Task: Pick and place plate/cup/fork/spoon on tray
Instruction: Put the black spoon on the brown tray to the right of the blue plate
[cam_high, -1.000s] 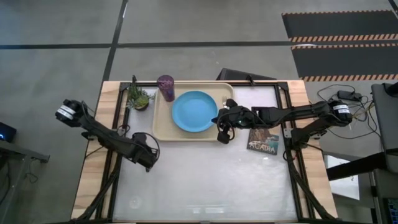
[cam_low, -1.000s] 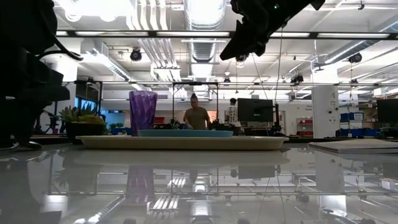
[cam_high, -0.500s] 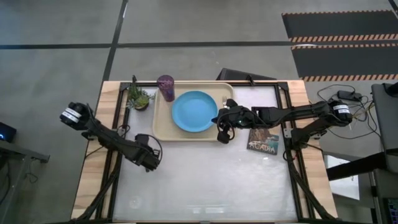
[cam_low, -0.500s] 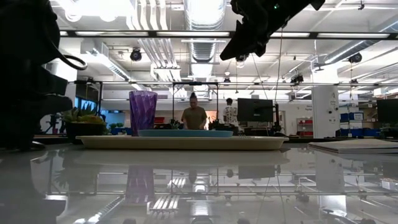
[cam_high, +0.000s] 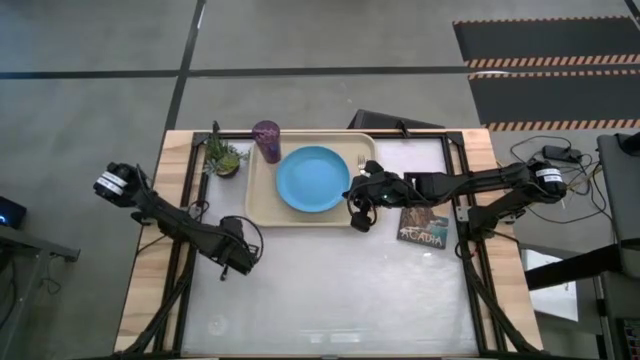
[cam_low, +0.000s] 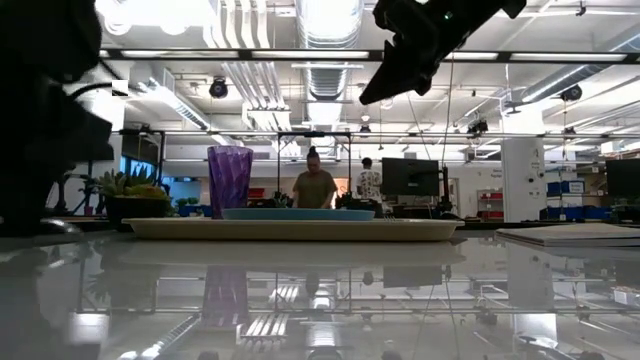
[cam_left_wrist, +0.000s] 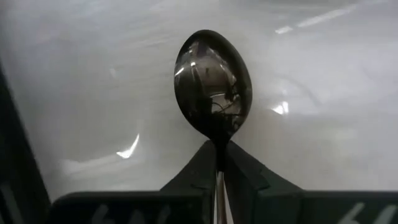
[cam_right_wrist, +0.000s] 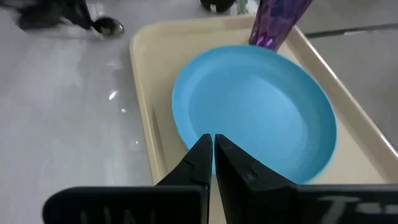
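The left gripper (cam_high: 236, 262) is hanging over the bare table (cam_high: 330, 290), at about 7 o'clock from the tray (cam_high: 262, 205), and its fingers are pinching the handle of the spoon (cam_left_wrist: 214, 85). The cup (cam_high: 267, 140) is standing at the tray's 11 o'clock corner, and the plate (cam_high: 313, 179) is lying in the tray's middle. The fork (cam_high: 361, 164) is lying in the tray at 3 o'clock from the plate. The right gripper (cam_high: 356, 196) is hanging above the tray's 3 o'clock edge, fingers pressed together, holding nothing.
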